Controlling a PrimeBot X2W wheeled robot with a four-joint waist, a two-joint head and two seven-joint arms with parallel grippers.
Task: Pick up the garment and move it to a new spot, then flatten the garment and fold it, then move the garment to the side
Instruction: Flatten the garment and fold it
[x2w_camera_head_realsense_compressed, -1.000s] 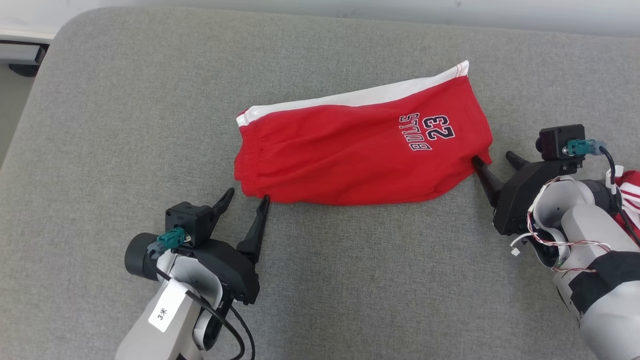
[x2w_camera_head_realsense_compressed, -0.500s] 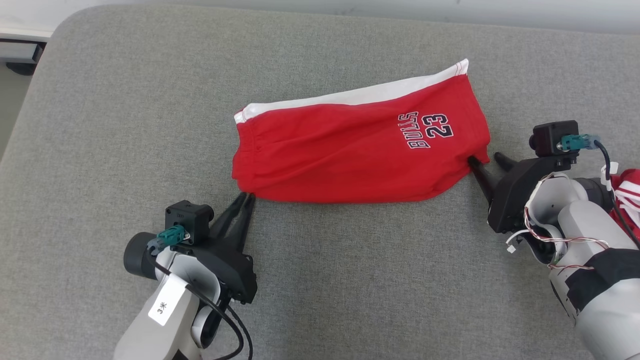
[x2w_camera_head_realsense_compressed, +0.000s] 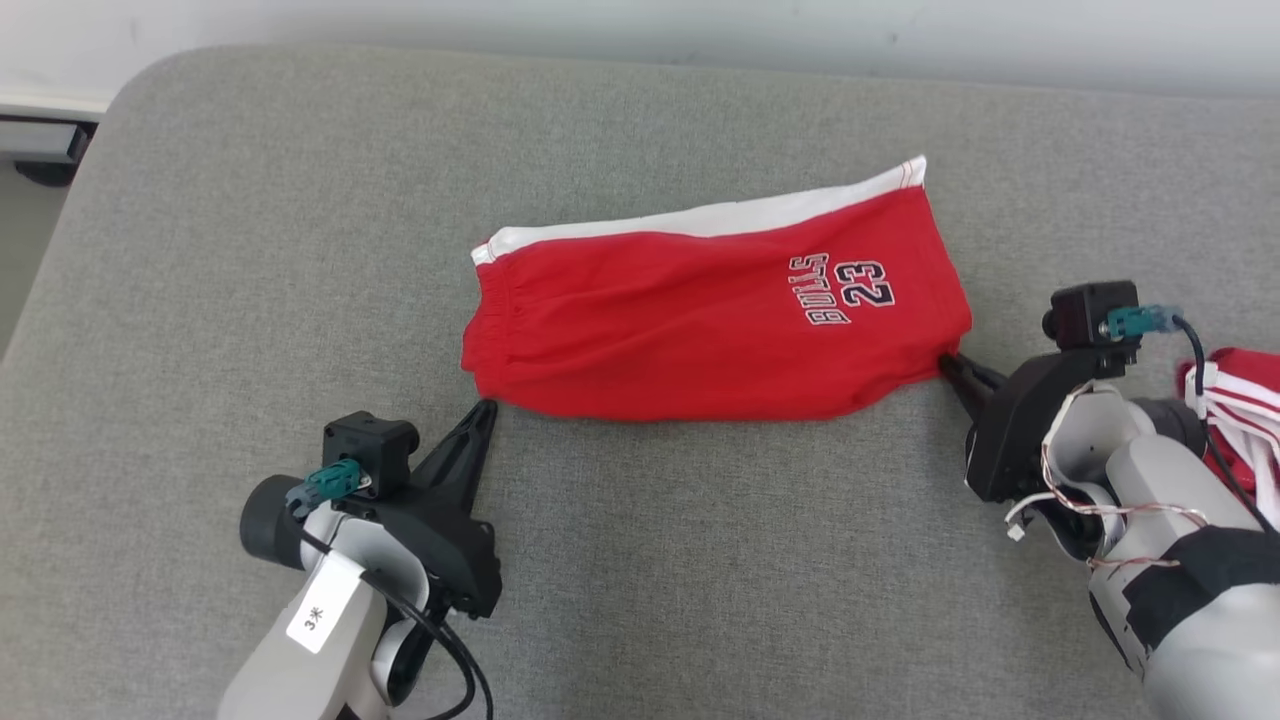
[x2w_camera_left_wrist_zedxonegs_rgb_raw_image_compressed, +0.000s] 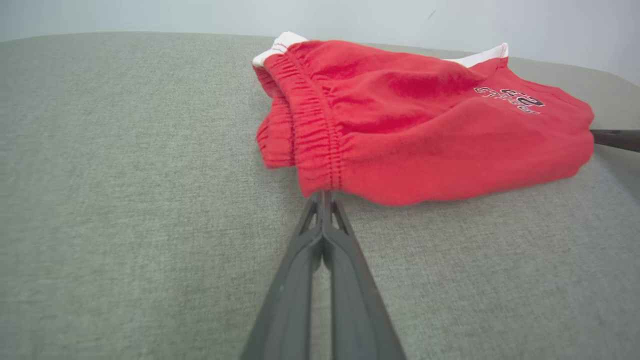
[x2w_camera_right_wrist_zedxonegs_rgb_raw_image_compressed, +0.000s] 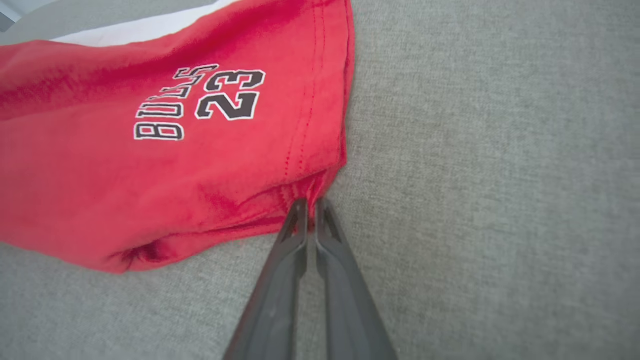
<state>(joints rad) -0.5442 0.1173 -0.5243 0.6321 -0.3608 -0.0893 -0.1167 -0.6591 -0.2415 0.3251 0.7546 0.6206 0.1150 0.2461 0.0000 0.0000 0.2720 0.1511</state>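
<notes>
Both hands have snapped shut since a second ago, and they now sit at the 2 near corners of the garment (x2w_camera_head_realsense_compressed: 700, 330). It is a pair of red shorts printed BULLS 23, lying folded lengthwise in the middle of the grey padded surface (x2w_camera_head_realsense_compressed: 250, 250), with the white side stripe (x2w_camera_head_realsense_compressed: 700, 215) along the far edge. Your left hand (x2w_camera_head_realsense_compressed: 484, 408) is pinched together on the near waistband corner, tips tucked just under the elastic. Your right hand (x2w_camera_head_realsense_compressed: 948, 362) is clamped on the near hem corner, red cloth bunched between its tips. To carry this well, I judge, raise both hands together and level, and keep the near edge taut between them without stretching it. Check that both layers come up, since the left bite looks shallow. Steer clear of the other red and white cloth (x2w_camera_head_realsense_compressed: 1235, 400) beside your right forearm.
</notes>
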